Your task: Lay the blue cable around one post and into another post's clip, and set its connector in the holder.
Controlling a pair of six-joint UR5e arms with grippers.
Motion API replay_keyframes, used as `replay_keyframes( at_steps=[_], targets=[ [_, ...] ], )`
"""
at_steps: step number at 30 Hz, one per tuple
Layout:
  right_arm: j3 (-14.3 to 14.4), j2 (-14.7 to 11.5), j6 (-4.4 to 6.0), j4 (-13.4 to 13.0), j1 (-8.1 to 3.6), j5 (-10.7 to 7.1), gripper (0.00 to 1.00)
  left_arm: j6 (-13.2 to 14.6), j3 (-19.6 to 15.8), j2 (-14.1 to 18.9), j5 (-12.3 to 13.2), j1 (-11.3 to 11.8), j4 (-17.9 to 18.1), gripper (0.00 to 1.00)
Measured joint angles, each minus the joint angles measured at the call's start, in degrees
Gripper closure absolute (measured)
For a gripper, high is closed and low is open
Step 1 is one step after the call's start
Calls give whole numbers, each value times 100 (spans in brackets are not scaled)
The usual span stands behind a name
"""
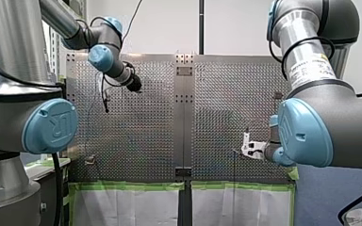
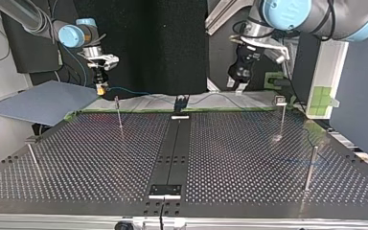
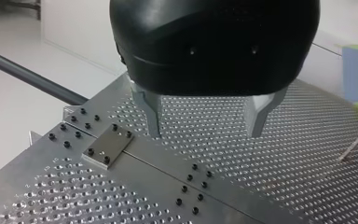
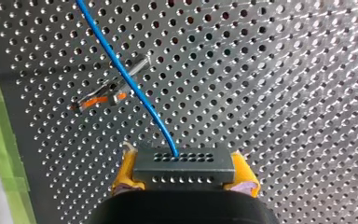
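My right gripper point(image 4: 185, 166) is shut on a grey connector block point(image 4: 184, 158), its yellow pads point(image 4: 125, 171) pressed against both ends. The blue cable point(image 4: 121, 70) runs from the block away over the perforated plate. It passes over a thin post with an orange-marked clip point(image 4: 103, 98). In the top view my right gripper point(image 2: 100, 87) hangs at the far left edge, and the cable point(image 2: 129, 90) trails toward a black holder point(image 2: 180, 102). My left gripper point(image 3: 205, 125) is open, its metal fingers point(image 3: 152, 114) bare above the plate. In the top view it point(image 2: 237, 84) hovers at the far right.
Thin posts stand on the plate point(image 2: 249, 158) at the top view's far left point(image 2: 119, 114), far right point(image 2: 281, 117), near right point(image 2: 311, 167) and near left point(image 2: 31, 155). A second bracket point(image 2: 165, 190) sits at the near centre. A grey board point(image 2: 43, 101) lies off the left corner.
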Motion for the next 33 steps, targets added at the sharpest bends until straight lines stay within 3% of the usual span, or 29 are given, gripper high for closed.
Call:
replay_keyframes(
  at_steps=[5, 17, 23, 33],
  targets=[
    [0, -60, 8, 55, 39, 6, 100, -237, 33, -301, -301, -302, 299, 13],
    [0, -73, 51, 94, 132, 48, 100, -302, 0, -982, -981, -982, 981, 13],
    [0, -74, 145, 71, 143, 112, 100, -391, -1, -1280, -1280, -1280, 1281, 13],
    [-1, -79, 177, 107, 125, 96, 100, -599, 230, -1846, -1846, -1845, 1847, 13]
  ],
)
